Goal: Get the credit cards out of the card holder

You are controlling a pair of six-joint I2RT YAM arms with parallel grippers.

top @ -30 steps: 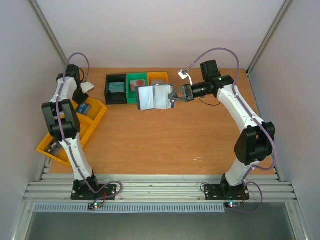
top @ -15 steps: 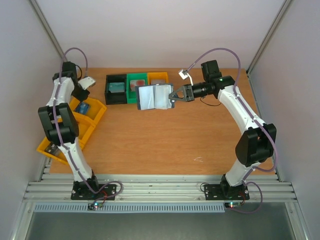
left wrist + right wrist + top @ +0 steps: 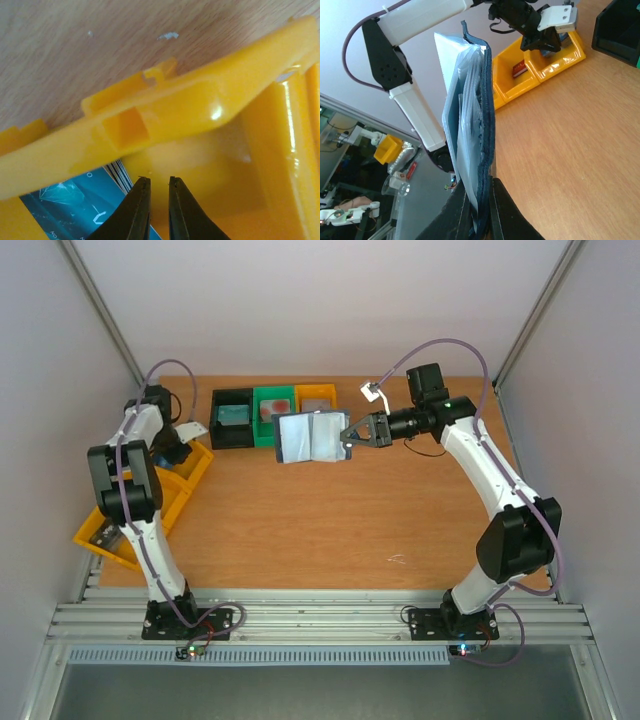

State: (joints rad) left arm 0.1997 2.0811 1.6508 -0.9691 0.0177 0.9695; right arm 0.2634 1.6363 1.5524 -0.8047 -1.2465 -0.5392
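While right hand (image 3: 480, 194) grips one card holder (image 3: 470, 125), left hand (image 3: 159, 181) nearly closed, empty.

Card holder (image 3: 308, 437) open, aloft (pale pages showing).

The left gripper (image 3: 156, 180) is hanging near the far-left corner of the table (image 3: 300, 530), jaws almost touching. The right gripper (image 3: 347, 434) is clamping the card holder (image 3: 305, 436) near the far edge's middle.

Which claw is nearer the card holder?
Right. The right claw is clamped on the edge of the card holder; the left claw is well apart from it, poised over the yellow bin.
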